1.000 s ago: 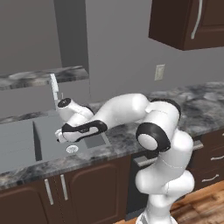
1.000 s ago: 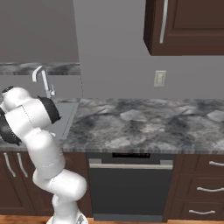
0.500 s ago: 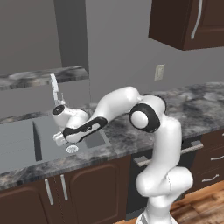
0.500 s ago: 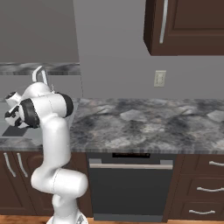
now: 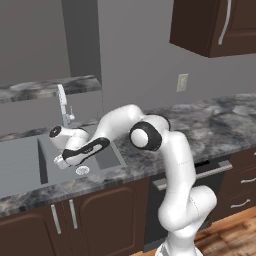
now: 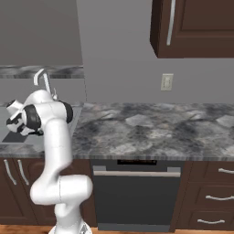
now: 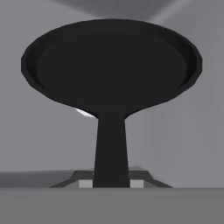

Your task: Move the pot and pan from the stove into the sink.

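The pan (image 7: 111, 65) is flat, round and matte black, and its straight handle (image 7: 111, 148) runs down into my gripper (image 7: 111, 183), which is shut on it. In the left base view the pan (image 5: 89, 150) is hidden behind my arm and hand. The arm reaches left from the base over the sink's (image 6: 10, 137) rim. The thin silver faucet (image 5: 62, 102) stands behind the hand. The pot and the stove are out of view.
Dark marbled counter (image 6: 151, 128) runs to the right of the sink, with a dishwasher front (image 6: 132, 196) below it. A wall outlet (image 6: 167, 82) and a brown upper cabinet (image 6: 196, 27) are above. The basin walls close in around the pan.
The hand has moved a little left and lower into the sink with the pan in it. The elbow has swung up and over. The jaws stayed shut.
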